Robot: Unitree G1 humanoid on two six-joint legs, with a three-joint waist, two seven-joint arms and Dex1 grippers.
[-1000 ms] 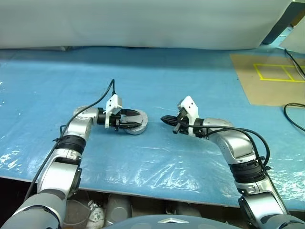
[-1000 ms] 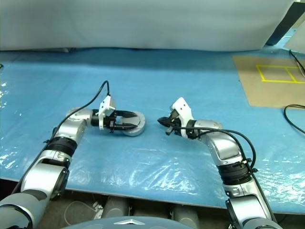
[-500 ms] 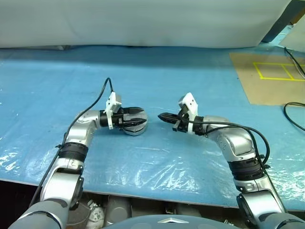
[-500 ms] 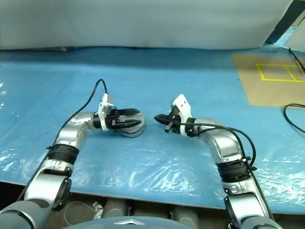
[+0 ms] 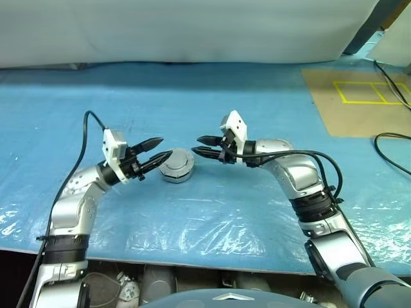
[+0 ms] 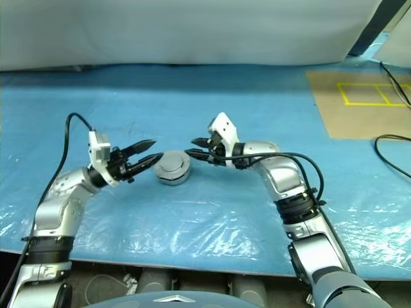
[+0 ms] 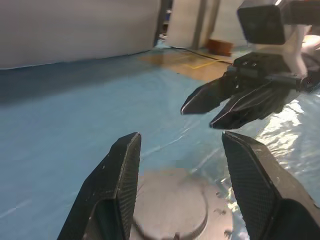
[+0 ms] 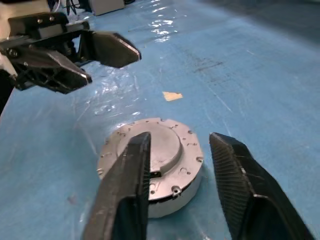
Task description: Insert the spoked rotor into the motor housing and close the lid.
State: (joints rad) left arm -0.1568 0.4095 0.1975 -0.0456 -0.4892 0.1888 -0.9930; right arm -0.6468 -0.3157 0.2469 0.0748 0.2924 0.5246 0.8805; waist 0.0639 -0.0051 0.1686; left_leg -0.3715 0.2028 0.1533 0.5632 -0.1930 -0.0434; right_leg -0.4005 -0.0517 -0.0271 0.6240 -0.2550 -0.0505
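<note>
The motor housing is a short silver cylinder standing on the blue sheet between my two grippers. The lid lies flat on top of it, pale grey face up. The spoked rotor is hidden. My left gripper hovers open just left of the housing, tips pointing at it, holding nothing. My right gripper is open too, slightly above and to the right of the housing, pointing left. In the left wrist view the lid sits below my open fingers, with the right gripper opposite.
The table's blue plastic sheet is wrinkled near the front edge. A brown board with yellow tape lies at the back right, with black cables beside it. A small tan scrap lies behind the housing.
My left gripper, which was around the housing, has pulled back to the left and risen clear of it. My right gripper has opened and moved left, close to the housing.
</note>
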